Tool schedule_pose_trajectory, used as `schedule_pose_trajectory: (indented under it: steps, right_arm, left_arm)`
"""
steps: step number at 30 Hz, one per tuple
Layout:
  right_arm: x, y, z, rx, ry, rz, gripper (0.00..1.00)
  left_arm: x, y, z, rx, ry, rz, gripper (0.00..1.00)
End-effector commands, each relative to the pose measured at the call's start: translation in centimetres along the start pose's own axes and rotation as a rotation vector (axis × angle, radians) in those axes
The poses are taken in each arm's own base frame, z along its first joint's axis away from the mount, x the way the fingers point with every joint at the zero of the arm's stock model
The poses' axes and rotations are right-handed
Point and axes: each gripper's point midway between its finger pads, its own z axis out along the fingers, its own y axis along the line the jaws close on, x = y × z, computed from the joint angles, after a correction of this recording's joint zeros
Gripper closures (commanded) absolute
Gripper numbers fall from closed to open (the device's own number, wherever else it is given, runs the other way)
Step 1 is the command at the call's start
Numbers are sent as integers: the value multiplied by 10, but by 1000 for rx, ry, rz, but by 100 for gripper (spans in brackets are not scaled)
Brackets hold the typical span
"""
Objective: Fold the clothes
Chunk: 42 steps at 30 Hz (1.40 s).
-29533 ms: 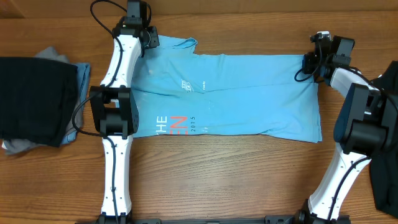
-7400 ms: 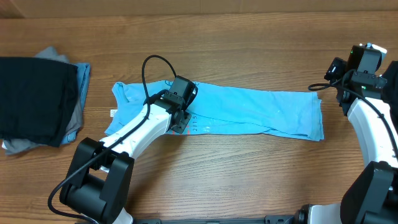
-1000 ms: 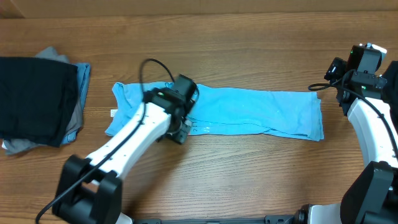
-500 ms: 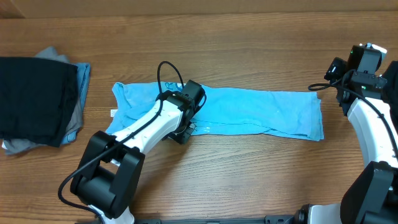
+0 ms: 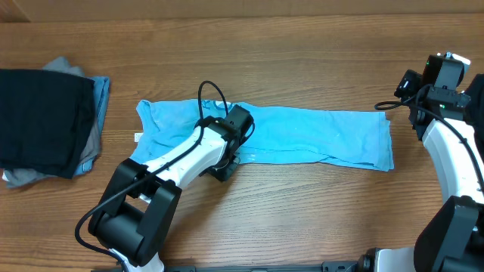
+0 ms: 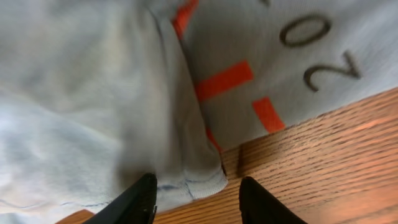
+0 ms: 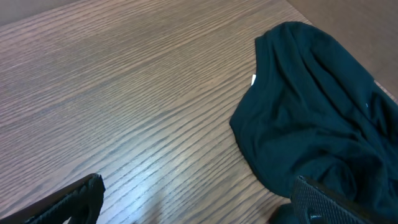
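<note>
Hem of the sky-blue T-shirt (image 5: 318, 132) sits between parted left fingers (image 6: 140, 200); shirt runs left-right; right fingers (image 7: 78, 198) gape empty.

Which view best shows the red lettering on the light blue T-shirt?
Left wrist: red lettering and dark digits, close up beside the hem. Overhead shows the light blue T-shirt, but the left arm covers the print. Right wrist shows only table and a dark garment.

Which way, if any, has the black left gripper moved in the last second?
Yes. The left gripper shifted slightly right and towards the near edge of the table, judged against the unmoved light sky-blue cotton T-shirt.
</note>
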Motion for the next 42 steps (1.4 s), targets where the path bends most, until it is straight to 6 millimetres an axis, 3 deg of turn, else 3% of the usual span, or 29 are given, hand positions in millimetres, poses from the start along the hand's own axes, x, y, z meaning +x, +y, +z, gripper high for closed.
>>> schedule_pose_trajectory:
  steps: [1, 5, 10, 16, 22, 32, 37, 42]
  right_arm:
    - [-6, 0, -3, -1, -17, 3, 0]
    - [-6, 0, -3, -1, -17, 3, 0]
    - [-6, 0, -3, -1, -17, 3, 0]
    - [-6, 0, -3, -1, -17, 3, 0]
    - [-6, 0, -3, -1, -17, 3, 0]
    - [-6, 0, -3, -1, -17, 3, 0]
    - [-6, 0, -3, -1, -17, 3, 0]
    - [-6, 0, -3, -1, -17, 3, 0]
  left_arm:
    - [9, -4, 13, 0, 22, 3, 53]
    - [8, -4, 14, -3, 14, -13, 58]
    - [5, 0, 13, -23, 5, -34, 71]
    - [-1, 9, -5, -56, 9, -49, 83]
    - [-28, 16, -38, -57, -84, -77, 84]
    - [-49, 26, -41, -103, -172, -105, 84]
    - [-43, 16, -39, -51, -144, -89, 83]
    - [-22, 1, -33, 11, -62, -64, 65]
